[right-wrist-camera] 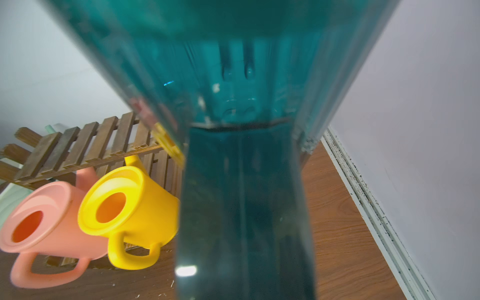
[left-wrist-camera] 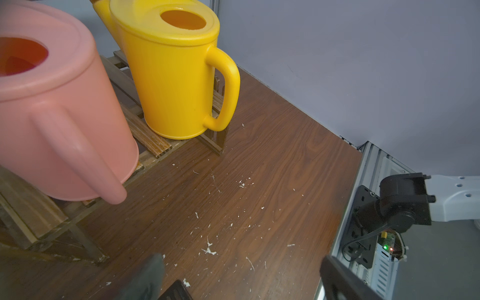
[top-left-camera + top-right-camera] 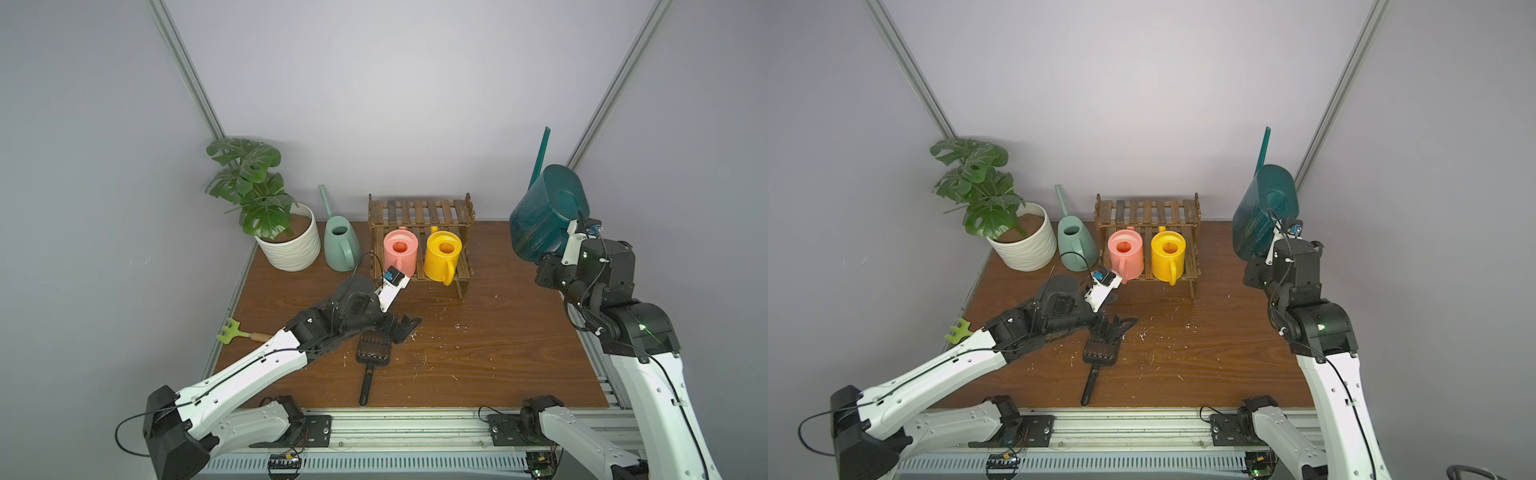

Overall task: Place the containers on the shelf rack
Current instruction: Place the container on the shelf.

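Teal can (image 3: 544, 216) aloft; apart from rack (image 3: 422, 212)'s right edge.

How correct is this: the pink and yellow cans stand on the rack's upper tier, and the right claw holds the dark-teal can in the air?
Wrong tier: the pink can and yellow can stand on the lower tier of the shelf rack, as both top views show. The right claw does hold the dark-teal can in the air.
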You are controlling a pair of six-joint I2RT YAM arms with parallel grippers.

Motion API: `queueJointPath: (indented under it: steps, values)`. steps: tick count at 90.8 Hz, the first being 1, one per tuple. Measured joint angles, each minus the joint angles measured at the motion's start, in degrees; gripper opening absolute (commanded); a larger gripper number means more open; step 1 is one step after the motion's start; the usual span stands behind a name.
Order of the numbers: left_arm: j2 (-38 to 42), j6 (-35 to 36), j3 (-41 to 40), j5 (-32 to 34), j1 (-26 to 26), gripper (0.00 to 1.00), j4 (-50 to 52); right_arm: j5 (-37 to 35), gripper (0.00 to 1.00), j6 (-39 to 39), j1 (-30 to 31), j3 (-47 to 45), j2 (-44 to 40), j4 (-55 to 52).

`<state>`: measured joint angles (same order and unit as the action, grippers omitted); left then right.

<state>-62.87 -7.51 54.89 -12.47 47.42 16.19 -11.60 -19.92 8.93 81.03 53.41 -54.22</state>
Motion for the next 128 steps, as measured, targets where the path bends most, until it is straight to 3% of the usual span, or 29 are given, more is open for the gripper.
queueJointPath:
  steps: [27, 48, 76, 105, 128]
  values:
    - [-0.24, 0.02, 0.0, -0.24, 0.0, 0.97, 0.0, 1.18, 0.0, -1.42, 3.93, 7.58, 6.19, -3.15]
    - [0.07, 0.02, 0.0, -0.22, 0.0, 0.97, 0.0, -5.62, 0.01, -3.61, 16.63, 16.76, 15.65, -5.31]
    - [2.25, -0.13, -0.68, -0.17, 0.0, 0.97, -0.2, -15.89, 0.04, -6.75, 29.07, 37.9, 33.79, -11.74]
    - [4.15, -0.44, -1.7, 0.13, 0.0, 0.97, -0.37, -18.82, 0.08, -8.79, 30.97, 57.09, 49.86, -20.26]
    - [5.81, -0.63, -2.84, 0.7, 0.0, 0.97, -0.35, -18.82, 0.1, -8.81, 30.4, 60.61, 52.87, -22.14]
